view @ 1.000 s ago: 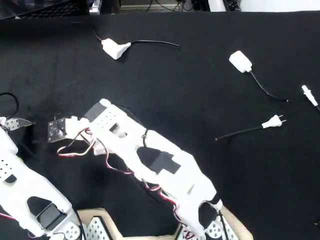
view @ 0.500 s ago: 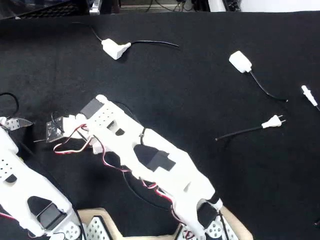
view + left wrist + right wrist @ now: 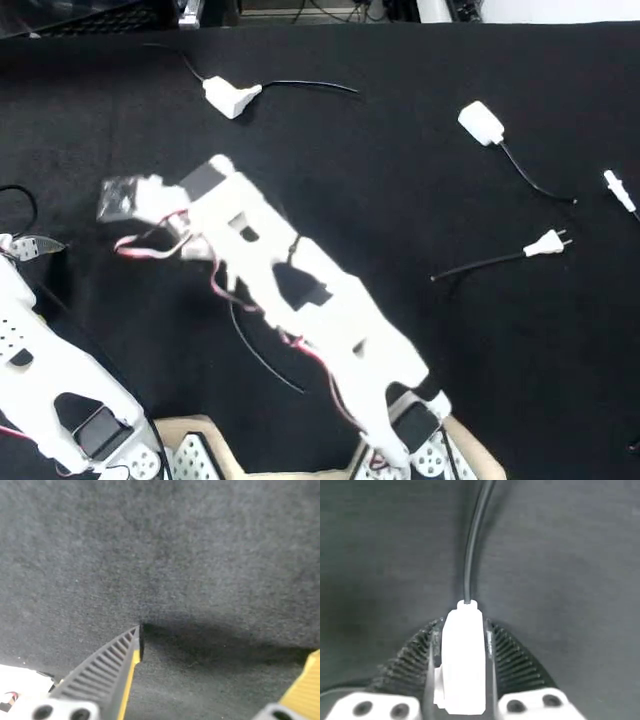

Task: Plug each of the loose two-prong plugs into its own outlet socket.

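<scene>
One white plug (image 3: pixel 464 655) sits pinched between my right fingers (image 3: pixel 515 657), both ribbed pads pressed against its sides. Its black cord (image 3: pixel 476 540) runs straight out from its far end over the dark counter (image 3: pixel 380 180). From above, these fingers hang over the left part of the counter, with my right arm stretched across from the near edge and the cord trailing back beneath it. I cannot tell which way the prongs face. Farther back lies an angular socket block (image 3: pixel 230 97) with its own lead, well apart from what I hold. A rounded socket block (image 3: pixel 481 122) lies off to the right. Nearer than that one rests a second plug (image 3: pixel 548 241), prongs pointing right, and a slim white piece (image 3: pixel 620 190) lies at the right edge. My left fingers (image 3: pixel 105 672) are spread wide, close above the counter at its left edge.
</scene>
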### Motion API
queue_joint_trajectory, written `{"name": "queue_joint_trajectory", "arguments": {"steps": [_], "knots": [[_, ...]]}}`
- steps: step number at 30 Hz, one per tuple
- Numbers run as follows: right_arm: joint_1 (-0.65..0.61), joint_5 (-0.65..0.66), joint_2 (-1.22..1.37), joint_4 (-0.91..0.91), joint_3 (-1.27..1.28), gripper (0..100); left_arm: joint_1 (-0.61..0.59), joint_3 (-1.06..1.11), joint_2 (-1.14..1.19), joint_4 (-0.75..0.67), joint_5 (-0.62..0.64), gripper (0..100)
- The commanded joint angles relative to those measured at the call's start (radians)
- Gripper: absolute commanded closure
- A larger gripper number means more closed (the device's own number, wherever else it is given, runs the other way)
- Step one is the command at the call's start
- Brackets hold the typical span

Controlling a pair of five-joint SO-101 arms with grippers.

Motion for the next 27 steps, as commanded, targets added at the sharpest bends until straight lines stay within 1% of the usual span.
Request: {"name": "queue_joint_trajectory", "arguments": {"steps": [1,5,11,16,20,25,27], "knots": [[0.08,-0.02,0.041,-0.012,-0.182,98.4,0.028,-0.013,-0.002,0.002,0.006,53],[0.123,-0.026,0.117,-0.015,-0.352,98.4,0.028,-0.013,-0.002,0.002,0.006,53],[0.157,-0.183,0.223,-0.078,-0.628,98.4,0.044,-0.013,-0.002,0.015,0.006,53],[0.181,-0.196,0.283,-0.155,-0.746,98.4,0.053,-0.012,-0.002,0.017,0.006,53],[0.212,-0.207,0.328,-0.295,-0.754,98.4,0.053,-0.013,-0.002,0.017,0.006,53],[0.255,-0.394,0.397,-0.557,-0.76,98.4,0.056,-0.015,-0.002,0.017,0.006,53],[0.264,-0.443,0.415,-0.649,-0.756,98.5,0.056,-0.016,-0.002,0.017,0.006,53]]}}
